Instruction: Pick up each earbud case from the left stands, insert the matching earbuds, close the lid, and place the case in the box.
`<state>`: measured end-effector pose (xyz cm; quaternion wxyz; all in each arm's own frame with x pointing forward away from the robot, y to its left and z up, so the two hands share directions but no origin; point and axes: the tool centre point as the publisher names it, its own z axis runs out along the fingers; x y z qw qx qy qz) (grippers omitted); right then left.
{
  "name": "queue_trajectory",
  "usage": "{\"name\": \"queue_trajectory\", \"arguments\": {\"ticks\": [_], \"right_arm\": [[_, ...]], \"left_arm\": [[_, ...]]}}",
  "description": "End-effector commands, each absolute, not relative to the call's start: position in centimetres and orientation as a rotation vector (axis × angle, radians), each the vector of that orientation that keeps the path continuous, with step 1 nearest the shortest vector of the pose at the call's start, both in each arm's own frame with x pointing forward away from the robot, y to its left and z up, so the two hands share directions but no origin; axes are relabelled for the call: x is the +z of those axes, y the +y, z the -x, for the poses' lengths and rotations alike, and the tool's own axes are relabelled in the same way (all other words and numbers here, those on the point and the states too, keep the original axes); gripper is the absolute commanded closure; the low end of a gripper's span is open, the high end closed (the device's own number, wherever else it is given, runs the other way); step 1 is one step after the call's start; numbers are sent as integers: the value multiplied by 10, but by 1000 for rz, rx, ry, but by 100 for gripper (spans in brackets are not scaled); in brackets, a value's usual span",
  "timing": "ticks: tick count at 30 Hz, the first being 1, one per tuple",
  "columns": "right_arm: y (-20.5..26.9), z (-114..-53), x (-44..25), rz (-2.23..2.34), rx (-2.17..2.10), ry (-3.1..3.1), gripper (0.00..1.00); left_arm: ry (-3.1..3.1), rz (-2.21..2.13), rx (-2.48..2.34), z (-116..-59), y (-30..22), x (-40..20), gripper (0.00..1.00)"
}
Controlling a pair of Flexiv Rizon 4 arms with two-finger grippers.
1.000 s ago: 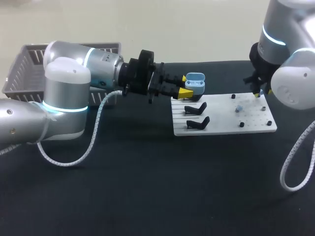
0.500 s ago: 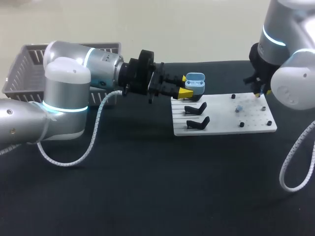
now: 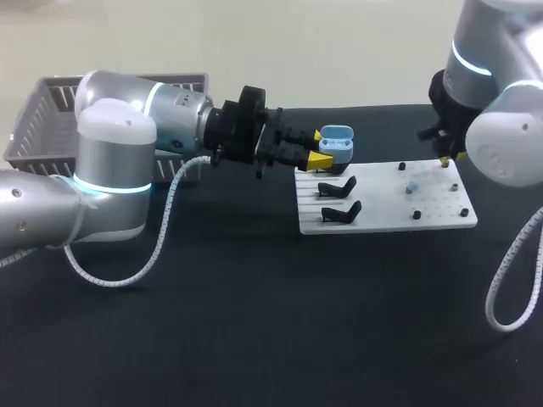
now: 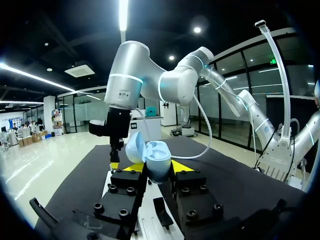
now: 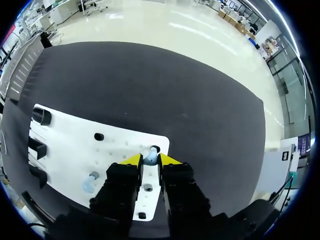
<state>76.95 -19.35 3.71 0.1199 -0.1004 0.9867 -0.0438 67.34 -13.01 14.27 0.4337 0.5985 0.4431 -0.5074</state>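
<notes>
Open earbud case [image 3: 337, 144] held in the left gripper [image 3: 323, 149], one earbud [image 5: 150, 157] pinched in the right gripper [image 5: 150, 159]

The light blue case was clamped from both sides between the left gripper's yellow tips, lid flipped up, and was held off the table [image 3: 254, 322] at the far left corner of the white board [image 3: 390, 222], just beyond the black stands [image 3: 337, 186]. The right gripper's fingers were squeezed close together on the small pale blue earbud, just above a corner of the board. A second earbud [image 3: 411, 186] was seen lying on the board among a few black pegs [image 3: 417, 216]. A grey basket [image 3: 34, 127] was parked behind the left arm.
</notes>
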Motion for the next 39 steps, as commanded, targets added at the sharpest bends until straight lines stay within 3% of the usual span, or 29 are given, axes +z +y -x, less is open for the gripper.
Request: {"name": "queue_trajectory", "arguments": {"ticks": [1,12,21,39], "right_arm": [[-191,-745,58,263,-118,2860,100],[-149,-678,130,279,33,2928,100],[-106,-630,159,314,-137,2943,100],[-106,-630,159,314,-137,2943,100]], "left_arm": [[1103,-1489,-1262,-673,-130,142,100],[1103,-1489,-1262,-673,-130,142,100],[1103,-1489,-1262,-673,-130,142,100],[1103,-1489,-1262,-673,-130,142,100]]}}
